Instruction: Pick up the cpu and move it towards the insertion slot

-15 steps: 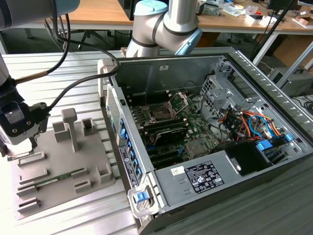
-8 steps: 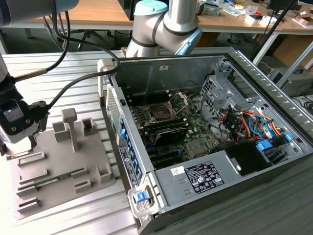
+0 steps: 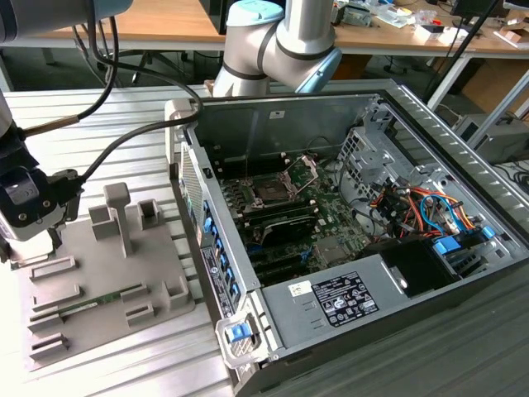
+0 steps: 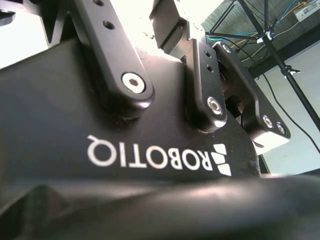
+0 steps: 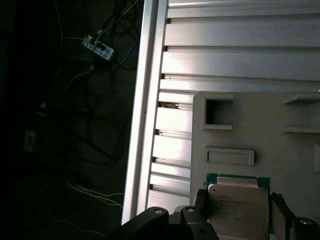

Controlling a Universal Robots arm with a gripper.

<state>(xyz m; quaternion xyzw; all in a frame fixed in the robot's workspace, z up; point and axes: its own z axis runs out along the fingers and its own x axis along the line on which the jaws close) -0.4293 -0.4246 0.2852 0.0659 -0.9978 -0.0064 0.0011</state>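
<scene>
The cpu (image 5: 238,206), a pale silver square on a green edge, sits between my gripper's (image 5: 238,209) two dark fingers (image 5: 201,204) in the first wrist view. The fingers press against its opposite sides, so the gripper is shut on it, just over the grey plastic tray (image 5: 280,150). In the exterior view my gripper (image 3: 21,223) hangs at the far left, above the tray's (image 3: 99,318) left edge. The insertion slot (image 3: 271,193), a square socket with a dark centre and its silver bracket (image 3: 306,169) raised, lies inside the open computer case, well to the exterior view's right of the gripper.
The case wall (image 3: 207,240) stands between the tray and the motherboard. Raised grey blocks (image 3: 117,217) rise from the tray. Black cables (image 3: 124,141) run from the arm across the ribbed metal table (image 3: 107,116). A power supply (image 3: 347,299) and coloured wires (image 3: 430,207) fill the case's near-right part.
</scene>
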